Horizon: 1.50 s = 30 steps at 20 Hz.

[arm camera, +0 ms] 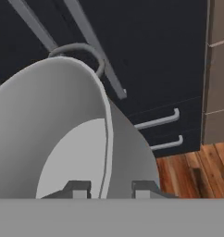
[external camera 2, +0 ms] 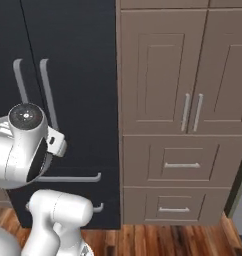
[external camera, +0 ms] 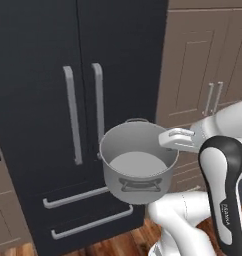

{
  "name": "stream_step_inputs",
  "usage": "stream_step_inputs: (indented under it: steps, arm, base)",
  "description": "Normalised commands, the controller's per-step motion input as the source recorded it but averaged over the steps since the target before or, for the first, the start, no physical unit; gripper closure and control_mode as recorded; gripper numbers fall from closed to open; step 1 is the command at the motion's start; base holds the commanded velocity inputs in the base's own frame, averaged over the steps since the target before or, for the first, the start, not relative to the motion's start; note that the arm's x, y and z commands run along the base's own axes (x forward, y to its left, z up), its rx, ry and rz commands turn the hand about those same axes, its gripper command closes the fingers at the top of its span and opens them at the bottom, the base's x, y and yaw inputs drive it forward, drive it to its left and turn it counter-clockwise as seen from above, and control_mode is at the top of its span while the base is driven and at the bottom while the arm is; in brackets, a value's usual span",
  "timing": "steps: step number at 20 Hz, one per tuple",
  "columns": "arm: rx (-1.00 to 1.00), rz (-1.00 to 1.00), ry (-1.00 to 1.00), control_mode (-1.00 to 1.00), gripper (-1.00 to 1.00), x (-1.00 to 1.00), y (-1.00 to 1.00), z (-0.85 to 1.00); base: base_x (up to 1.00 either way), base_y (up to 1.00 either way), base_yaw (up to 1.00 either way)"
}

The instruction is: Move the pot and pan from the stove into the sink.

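Gripping the pot [external camera: 138,165] rim, end effector [arm camera: 107,189] fingers astride the wall, tips in view, fridge [external camera: 48,100] behind.

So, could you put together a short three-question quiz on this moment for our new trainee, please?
1. True or false: the pot is resting on the wood floor.
2. Multiple choice: how does the gripper hold the pot? A) by a loop side handle B) by the rim, one finger inside and one outside C) from underneath
3. Short answer: what dark appliance stands directly behind the pot?

Key:
1. False. It hangs in the air, carried by the gripper.
2. B. The hand view shows the rim running between the two fingertips.
3. The black double-door fridge, with tan cabinets to its right.
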Motion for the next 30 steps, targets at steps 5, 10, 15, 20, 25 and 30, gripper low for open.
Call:
stream_step_inputs:
  steps: [5,10,15,20,25,30]
  arm:
    - [0.00,0.00,0.00,1.00,1.00,0.00,0.00,0.00]
    - [0.00,0.00,0.00,1.00,1.00,0.00,0.00,0.00]
    - [0.00,0.00,0.00,1.00,1.00,0.00,0.00,0.00]
    - [0.00,0.00,0.00,1.00,1.00,0.00,0.00,0.00]
    - [0.00,0.00,0.00,1.00,1.00,0.00,0.00,0.00]
    - [0.00,0.00,0.00,1.00,1.00,0.00,0.00,0.00]
  base:
    - [0.00,-0.38,-0.41]
    - [0.00,-0.26,-0.46]
    - [0.02,-0.20,-0.48]
    - [0.03,-0.18,-0.49]
    - [0.01,-0.21,-0.48]
    - [0.01,-0.20,-0.49]
